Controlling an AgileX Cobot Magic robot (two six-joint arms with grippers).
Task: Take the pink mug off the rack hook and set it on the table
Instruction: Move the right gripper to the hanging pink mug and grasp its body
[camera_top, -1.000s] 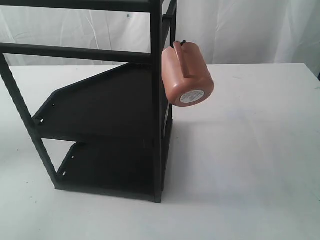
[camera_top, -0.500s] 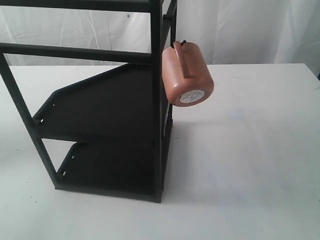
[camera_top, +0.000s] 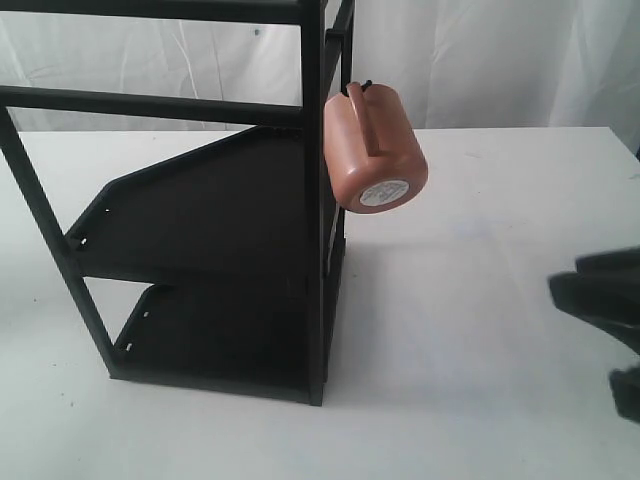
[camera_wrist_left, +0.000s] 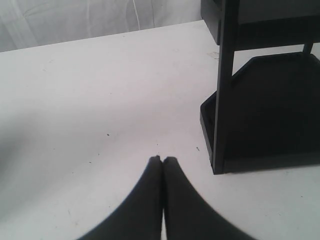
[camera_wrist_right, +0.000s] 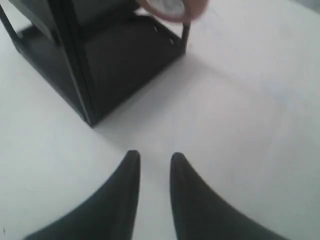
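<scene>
The pink mug (camera_top: 374, 150) hangs by its handle on the rack hook (camera_top: 362, 87), on the black rack's (camera_top: 312, 220) upright post, its stickered base tilted down and outward. In the right wrist view the mug's base (camera_wrist_right: 172, 7) shows at the frame edge, beyond the rack (camera_wrist_right: 75, 60). My right gripper (camera_wrist_right: 154, 156) is open and empty over the white table (camera_top: 480, 300); its blurred dark fingers (camera_top: 600, 295) show at the exterior view's right edge, well apart from the mug. My left gripper (camera_wrist_left: 162, 159) is shut and empty above the table (camera_wrist_left: 100, 100), beside the rack's foot (camera_wrist_left: 220, 150).
The rack's two dark shelves (camera_top: 200, 210) and horizontal bars (camera_top: 150, 103) fill the left half of the exterior view. White curtains (camera_top: 480, 60) hang behind the table. Bare tabletop lies right of the rack, under the mug.
My right gripper has come into the exterior view at the right edge. The mug and the rack have not moved.
</scene>
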